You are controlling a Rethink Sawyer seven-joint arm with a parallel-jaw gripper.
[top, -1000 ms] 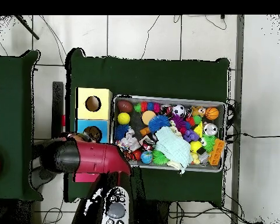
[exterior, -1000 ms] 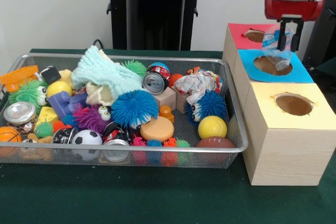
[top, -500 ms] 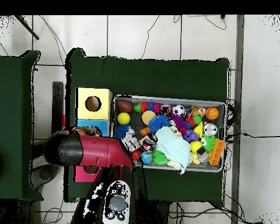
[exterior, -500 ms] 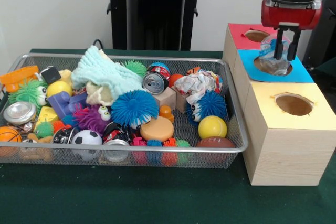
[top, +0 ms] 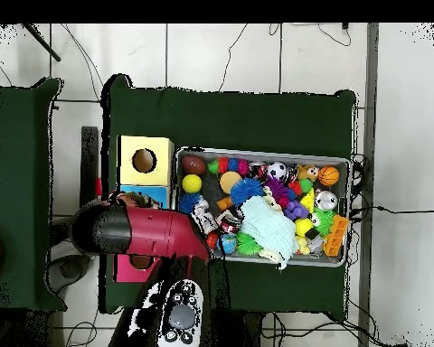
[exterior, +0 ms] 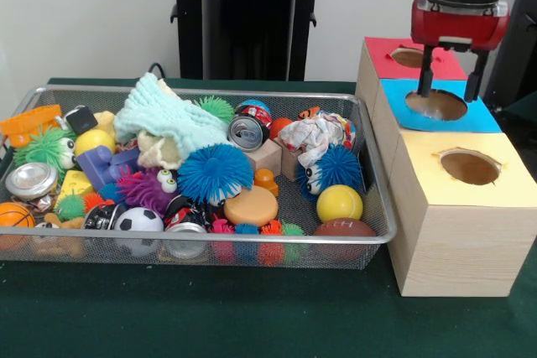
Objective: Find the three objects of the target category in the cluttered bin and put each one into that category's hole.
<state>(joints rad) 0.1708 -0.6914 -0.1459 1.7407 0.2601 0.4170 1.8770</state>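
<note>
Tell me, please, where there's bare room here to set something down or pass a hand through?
Free: the green table in front of the wire bin, and the mesh floor between the yellow ball and the tan-orange disc. The yellow box has bare top around its hole. The bin's left and middle are packed.

The 3 box tops run red point(exterior: 409, 56) at the far end, blue point(exterior: 440, 106) in the middle and yellow point(exterior: 470, 167) nearest. In the silver mesh bin point(exterior: 373, 173) lie a mint-green cloth point(exterior: 168, 119), a blue spiky ball point(exterior: 215, 172), a yellow ball point(exterior: 339, 203) and a black-and-white soccer ball point(exterior: 138, 220).
</note>
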